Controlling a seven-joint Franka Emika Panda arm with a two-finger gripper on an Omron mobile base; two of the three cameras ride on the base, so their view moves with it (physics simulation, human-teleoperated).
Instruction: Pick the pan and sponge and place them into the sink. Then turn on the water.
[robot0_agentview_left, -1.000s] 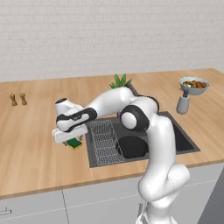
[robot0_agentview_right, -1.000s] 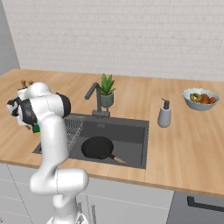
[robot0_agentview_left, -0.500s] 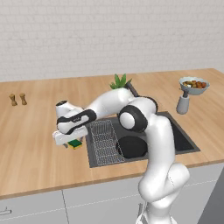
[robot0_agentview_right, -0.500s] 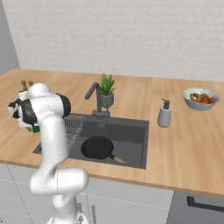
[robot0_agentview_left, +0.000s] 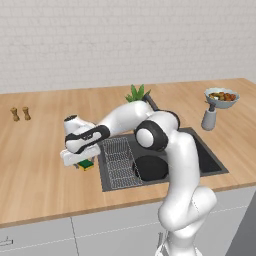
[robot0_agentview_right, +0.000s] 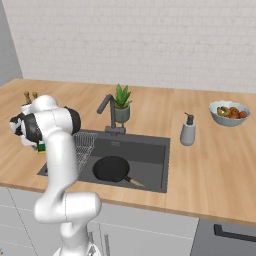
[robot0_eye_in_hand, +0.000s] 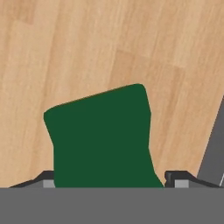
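The pan (robot0_agentview_left: 150, 167) already lies in the sink (robot0_agentview_left: 210, 159). The sponge (robot0_eye_in_hand: 100, 135) sits on the counter (robot0_agentview_left: 40, 150), just left of the sink, between the wide-open fingers (robot0_eye_in_hand: 175, 178) of the gripper (robot0_eye_in_hand: 107, 180). Close evenly before you lift.

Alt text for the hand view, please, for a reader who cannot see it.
Looking straight down, the dark green top of the sponge lies on the light wooden counter, right under the camera. The gripper straddles it, one dark fingertip at each bottom side of the sponge. A dark grey edge of the sink runs along the right.
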